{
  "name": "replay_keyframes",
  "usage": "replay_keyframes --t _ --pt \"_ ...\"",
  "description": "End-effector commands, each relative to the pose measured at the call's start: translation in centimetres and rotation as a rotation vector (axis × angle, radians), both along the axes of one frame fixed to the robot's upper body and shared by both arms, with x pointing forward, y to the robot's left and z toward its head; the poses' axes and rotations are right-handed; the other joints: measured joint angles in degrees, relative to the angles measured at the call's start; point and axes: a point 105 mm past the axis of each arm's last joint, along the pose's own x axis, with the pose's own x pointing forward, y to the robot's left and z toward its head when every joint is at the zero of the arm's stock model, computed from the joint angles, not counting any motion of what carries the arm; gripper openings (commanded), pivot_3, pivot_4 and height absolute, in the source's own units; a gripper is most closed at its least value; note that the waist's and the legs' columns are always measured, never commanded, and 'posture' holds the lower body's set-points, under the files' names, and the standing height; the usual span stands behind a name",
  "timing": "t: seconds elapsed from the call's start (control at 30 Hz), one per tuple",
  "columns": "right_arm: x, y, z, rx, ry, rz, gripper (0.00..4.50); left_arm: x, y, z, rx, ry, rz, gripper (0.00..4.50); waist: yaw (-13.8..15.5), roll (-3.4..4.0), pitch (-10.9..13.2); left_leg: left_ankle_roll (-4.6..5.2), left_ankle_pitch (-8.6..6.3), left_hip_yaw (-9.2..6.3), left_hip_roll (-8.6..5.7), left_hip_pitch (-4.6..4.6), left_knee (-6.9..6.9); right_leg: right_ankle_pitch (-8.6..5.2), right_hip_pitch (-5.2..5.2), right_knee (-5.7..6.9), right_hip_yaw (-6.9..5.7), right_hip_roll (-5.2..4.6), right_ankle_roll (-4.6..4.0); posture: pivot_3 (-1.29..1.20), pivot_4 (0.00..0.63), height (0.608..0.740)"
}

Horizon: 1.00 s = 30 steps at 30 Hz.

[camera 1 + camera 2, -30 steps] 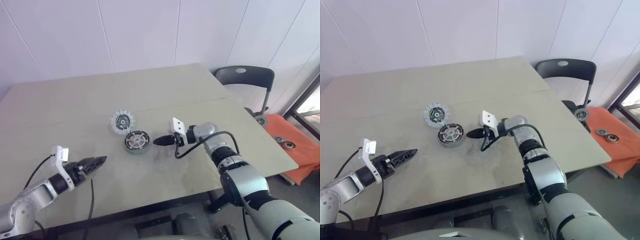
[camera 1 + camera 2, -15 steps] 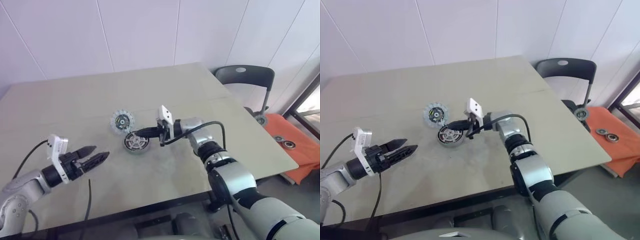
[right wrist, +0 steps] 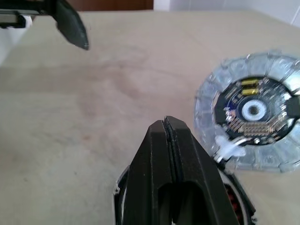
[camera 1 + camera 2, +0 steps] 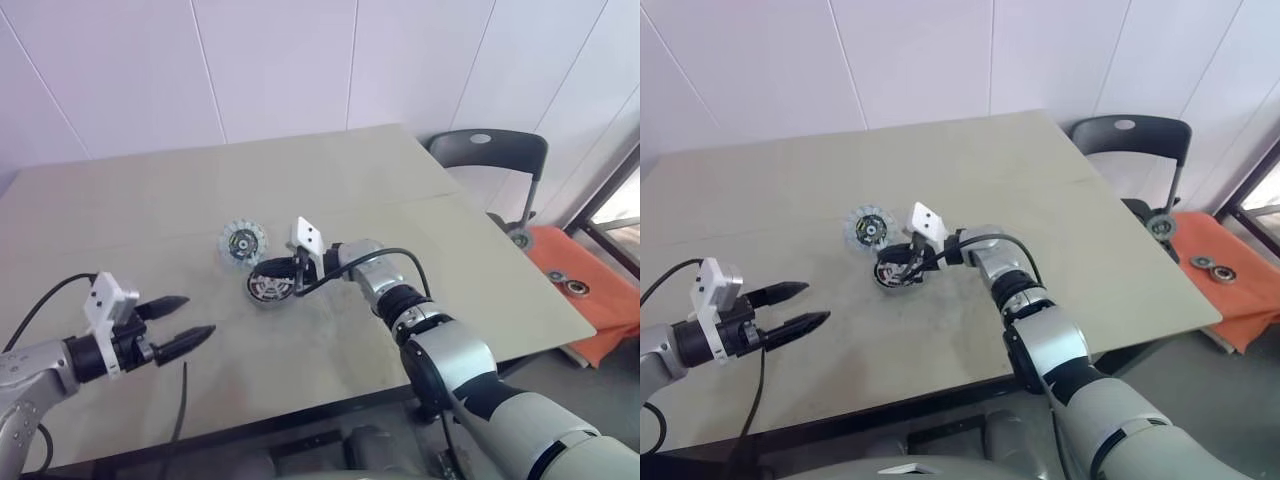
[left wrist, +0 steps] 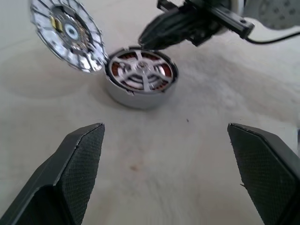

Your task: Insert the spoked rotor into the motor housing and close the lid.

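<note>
The motor housing is a short silver puck with copper windings, standing mid-table. The spoked rotor lies inside it, silver spokes over the windings. The lid, a pale blue-grey disc with a dark hub, rests just behind the housing, touching its rim. My right gripper is shut and empty, its tip hovering over the housing's far rim, next to the lid. My left gripper is open and empty, held above the table to the front left of the housing.
The beige table runs to a white panelled wall. A dark chair stands past the table's right corner. An orange pad with metal rings lies beside the chair at the right. A black cable trails from each wrist.
My right gripper has swept left, from beside the housing to over it. My left hand has lifted slightly and rolled, so its two fingers now show spread apart.
</note>
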Motion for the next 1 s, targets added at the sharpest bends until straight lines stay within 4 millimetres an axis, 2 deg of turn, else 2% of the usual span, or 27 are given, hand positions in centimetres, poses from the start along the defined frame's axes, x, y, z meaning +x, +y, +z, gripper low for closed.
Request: replay_keyframes --t 0.03,0.27,0.5,0.77,0.87,1.0 --pt "0.5 0.7 1.7 0.018 -0.068 -0.003 0.00 -0.6 -0.2 -0.5 0.056 -0.009 -0.070 4.48 -0.04 -0.01 0.00 0.00 0.00 0.00 0.00 0.00 -0.04 0.00 -0.02 0.00 0.01 0.00 -0.01 0.00 0.000 0.740" --pt "1.1 0.9 1.9 0.031 -0.077 -0.055 0.00 -0.1 -0.7 0.0 0.037 -0.023 -0.083 4.48 0.06 -0.03 -0.02 0.01 0.01 -0.01 0.01 0.04 -0.24 -0.02 -0.08 0.02 0.00 0.01 -0.03 0.00 0.000 0.740" --pt "0.2 0.0 -1.7 -0.093 -0.056 -0.049 0.00 0.4 -0.8 0.0 0.015 -0.038 -0.078 4.48 -0.04 -0.10 -0.06 0.01 0.01 -0.01 0.01 0.07 -0.31 0.02 -0.08 0.03 0.00 0.01 0.04 0.00 0.000 0.740" --pt "0.2 -0.4 -3.3 -0.160 -0.052 -0.080 0.00 1.1 -0.7 0.2 0.009 -0.045 -0.065 4.48 -0.05 -0.10 -0.08 0.01 0.01 -0.04 0.01 0.21 -0.26 0.01 0.04 0.09 0.00 0.04 0.01 0.00 0.000 0.740" --pt "-0.1 -0.5 -3.5 -0.165 -0.059 -0.065 0.00 1.1 -0.8 0.1 0.007 -0.045 -0.064 4.48 -0.07 -0.11 -0.08 0.01 0.01 -0.07 0.01 0.27 -0.21 -0.02 0.12 0.10 0.00 0.06 -0.04 0.00 0.000 0.740" --pt "-0.2 0.3 -1.1 -0.040 -0.015 -0.017 0.00 1.2 -0.8 0.1 -0.001 -0.048 -0.059 4.48 -0.03 -0.14 -0.10 0.01 0.01 -0.08 0.01 0.25 -0.21 0.01 0.11 0.10 0.00 0.06 0.02 0.00 0.000 0.740"
